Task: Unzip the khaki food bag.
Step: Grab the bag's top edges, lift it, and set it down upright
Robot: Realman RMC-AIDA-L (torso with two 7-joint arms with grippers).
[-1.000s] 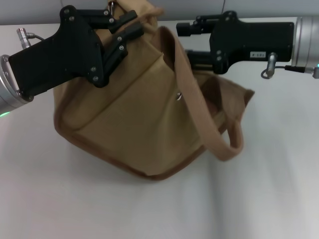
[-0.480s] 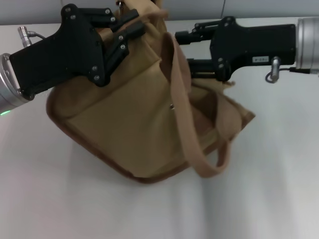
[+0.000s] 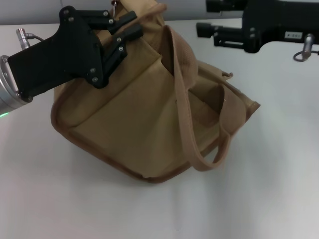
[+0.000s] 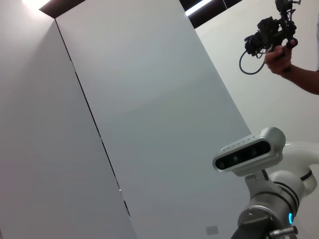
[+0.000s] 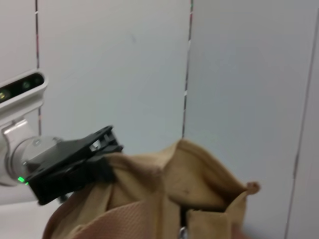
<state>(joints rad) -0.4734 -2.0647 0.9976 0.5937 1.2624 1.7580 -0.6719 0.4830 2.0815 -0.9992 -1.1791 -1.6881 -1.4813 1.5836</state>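
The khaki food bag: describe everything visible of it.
The khaki food bag is a boxy tan canvas tote with darker brown edge trim, hanging tilted over the white table. One wide webbing handle droops in a loop over its front. The top gapes open on the right side. The left hand is shut on the bag's upper left corner, holding it up. The right hand is off the bag, apart from it.

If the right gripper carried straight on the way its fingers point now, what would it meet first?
The right gripper points toward the robot's left, level with the raised top of the khaki food bag. It would probably meet the bag's upper edge or its handle first, though depth is unclear. The left gripper grips that top corner beyond.
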